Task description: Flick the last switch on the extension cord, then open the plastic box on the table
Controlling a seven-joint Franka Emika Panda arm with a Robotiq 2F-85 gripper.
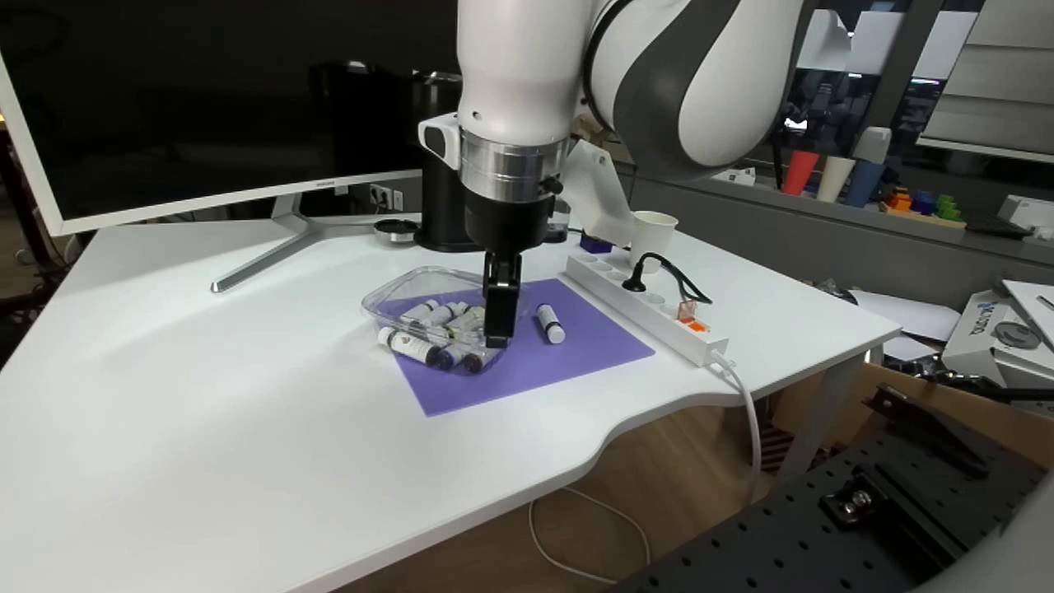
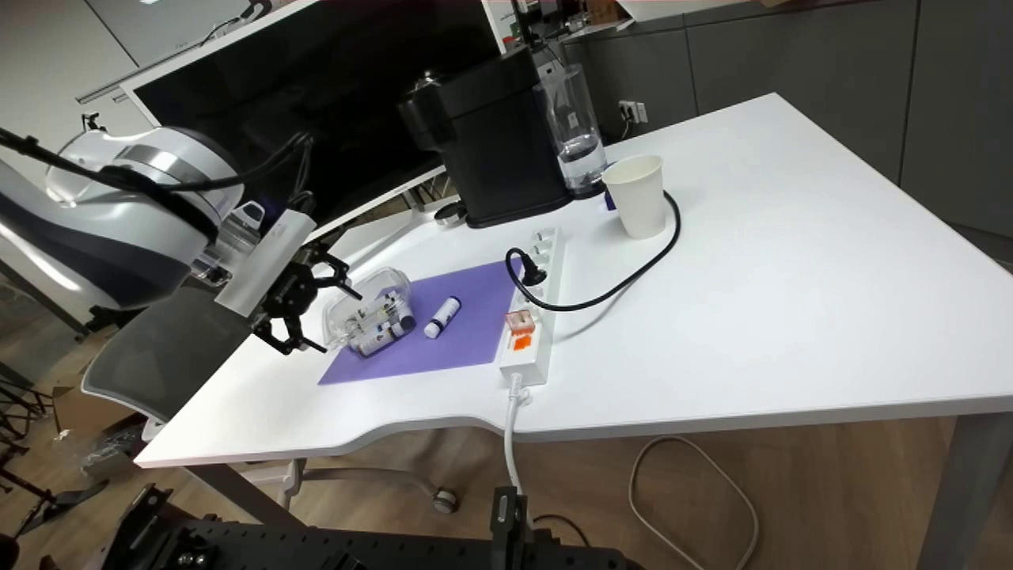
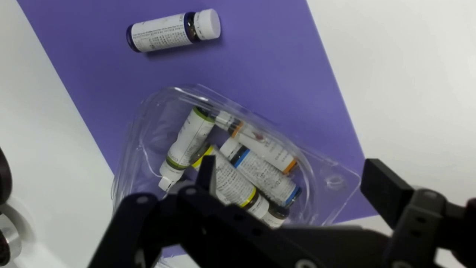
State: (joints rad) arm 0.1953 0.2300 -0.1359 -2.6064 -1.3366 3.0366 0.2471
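Gripper (image 3: 290, 163): fingers spread wide over plastic box (image 3: 158, 121) — contact unclear.
Plastic box: left on purple sheet (image 1: 568, 354), bottles (image 3: 264, 173) inside.
Extension cord (image 1: 630, 310): right of sheet on table (image 1: 206, 395), black plug (image 2: 535, 275) in it.
Loose bottle (image 3: 165, 32): on sheet — between box and cord.

My arm (image 1: 527, 70) hangs from the top of the frame in an exterior view, wrist (image 1: 512, 171) pointed down; low in the wrist view my gripper (image 3: 288, 171) stands wide, its fingers (image 3: 386, 193) apart at centre and right.
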